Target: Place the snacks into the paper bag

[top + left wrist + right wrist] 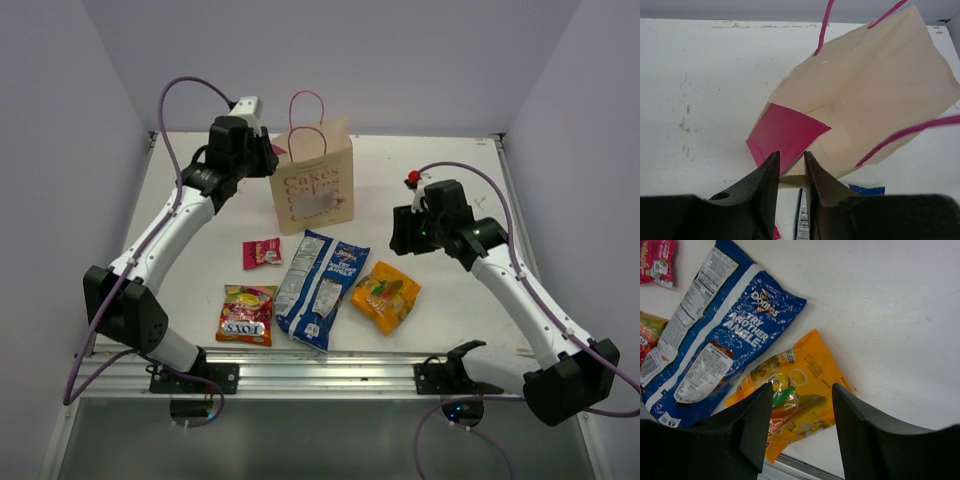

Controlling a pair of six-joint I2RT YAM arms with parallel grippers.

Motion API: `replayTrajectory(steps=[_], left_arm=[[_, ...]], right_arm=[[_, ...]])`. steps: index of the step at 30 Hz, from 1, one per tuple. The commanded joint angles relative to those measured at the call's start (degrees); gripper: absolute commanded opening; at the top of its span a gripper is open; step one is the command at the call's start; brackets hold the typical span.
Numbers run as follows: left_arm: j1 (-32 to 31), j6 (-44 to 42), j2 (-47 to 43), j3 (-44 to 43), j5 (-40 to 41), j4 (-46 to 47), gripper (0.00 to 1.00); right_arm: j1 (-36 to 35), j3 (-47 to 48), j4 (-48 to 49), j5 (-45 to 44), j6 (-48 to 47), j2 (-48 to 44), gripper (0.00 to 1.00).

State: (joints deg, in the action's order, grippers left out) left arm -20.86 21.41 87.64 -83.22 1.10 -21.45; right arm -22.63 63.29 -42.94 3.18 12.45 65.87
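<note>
**White table, four snacks outside the bag**

From above, the white table (450, 170) holds the paper bag (315, 185) upright at the far middle. Nearer lie the pink sachet (262, 252), red-yellow packet (246, 314), long blue bag (320, 285) and orange packet (386, 296). The left gripper (264, 156) is at the bag's near-left top corner, and the right gripper (405, 235) hangs over the snacks.

At the left wrist, the fingers are drawn close on the tan rim, seemingly pinching it. The bag is thin kraft paper with pink sides and cord handles (822, 27). A hard tug could tip or crease it.

At the right wrist, the fingers are spread wide above the orange packet. Its slick foil touches the blue bag, so a careless close could drag both.
</note>
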Motion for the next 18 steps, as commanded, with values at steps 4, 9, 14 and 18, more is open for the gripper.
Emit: replayTrajectory(steps=[4,9,14,18], left_arm=[[0.1,-1.8,1.9,-2.1,-0.8,1.9,0.12],[0.1,-2.5,1.7,-3.5,1.7,-0.2,0.0],[0.1,-3.0,1.7,-3.9,1.6,-0.7,0.0],[0.1,-3.0,2.2,-3.8,1.4,-0.9,0.0]], right_arm=[[-1.4,-4.7,1.0,7.4,-0.1,-4.4,0.55],[-4.3,-7.4,2.6,13.6,-0.8,-5.8,0.56],[-9.3,-9.9,1.5,17.1,-1.6,-4.9,0.56],[-14.9,-12.4,1.7,14.5,-1.1,-5.0,0.57]])
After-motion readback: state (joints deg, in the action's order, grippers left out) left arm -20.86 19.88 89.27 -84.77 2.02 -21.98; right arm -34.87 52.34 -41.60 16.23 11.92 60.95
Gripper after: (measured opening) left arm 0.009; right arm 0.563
